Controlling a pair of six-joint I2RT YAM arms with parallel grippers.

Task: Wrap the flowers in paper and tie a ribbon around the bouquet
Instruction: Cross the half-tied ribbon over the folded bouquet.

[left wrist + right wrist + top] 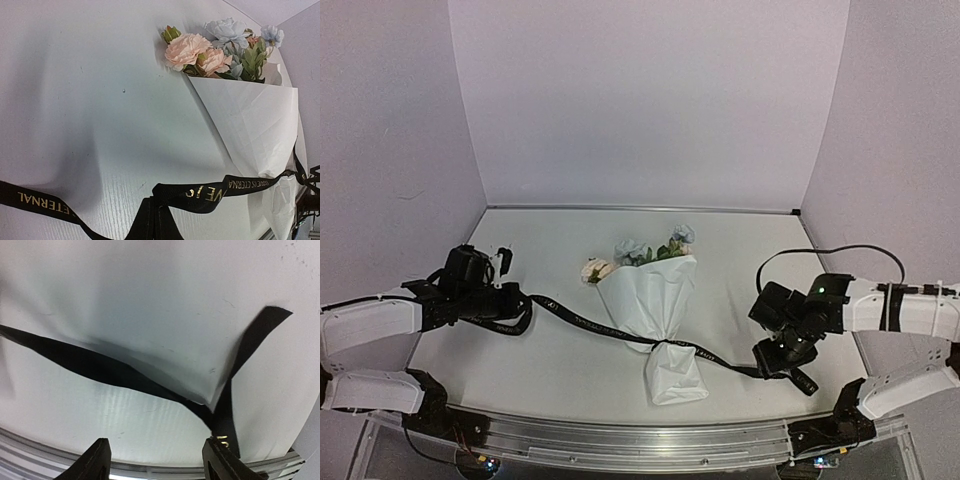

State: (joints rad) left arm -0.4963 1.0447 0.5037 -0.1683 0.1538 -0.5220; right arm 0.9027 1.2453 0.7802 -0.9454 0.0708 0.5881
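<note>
From above, the bouquet [658,320] lies near the middle of the white table [520,370], wide end toward the back wall and narrow end toward the arms. The flowers [638,252], cream-pink and pale blue with green leaves, stick out of the top of the paper [655,290], which is rolled into a cone. The black ribbon [582,319] crosses the table from side to side and cinches the cone at its narrow waist, so the paper flares again below it. The left gripper [516,302] is at the ribbon's left end, well away from the bouquet, pressed together on the ribbon, which loops beneath it. The right gripper [786,362] is low over the ribbon's right end, near the front rail [640,440]. In the left wrist view, pink blooms [192,52] and pale blue ones sit at the cone's open mouth. The ribbon [240,184] (gold lettering, "ETERNAL" readable on one stretch) runs from the bottom centre of the frame, where it bunches up, to the waist of the paper [250,120] at the right. In the right wrist view, the right gripper [160,462] is spread wide, with both dark fingers [97,462] apart at the bottom edge. The ribbon [100,367] lies slack on the table beyond them; its tail reaches the right-hand finger but is not pinched.
</note>
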